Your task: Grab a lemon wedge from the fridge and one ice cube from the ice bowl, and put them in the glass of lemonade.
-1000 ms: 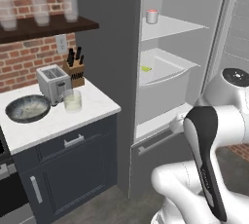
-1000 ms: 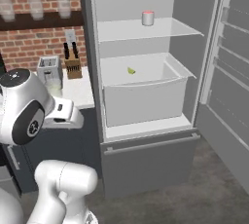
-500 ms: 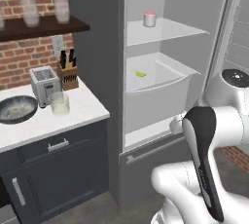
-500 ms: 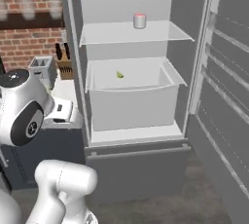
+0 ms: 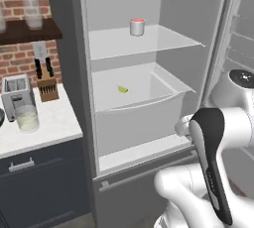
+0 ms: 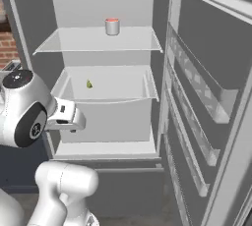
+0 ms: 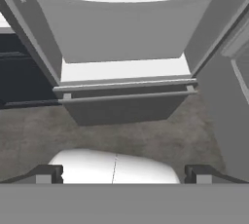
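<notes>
Inside, the tiny yellow-green lemon wedge (image 5: 122, 89) lies on the tall dark grey fridge's (image 5: 74, 48) clear lower shelf. At its twelve o'clock stands a small red-topped white cup (image 5: 137, 27). The gripper (image 7: 124, 173) is wide open, holding nothing.

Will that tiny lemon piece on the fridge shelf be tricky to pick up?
Probably. The lemon wedge looks tiny and light, so it may slide on the smooth clear shelf when nudged. Its tapered shape could slip between the fingers.
</notes>
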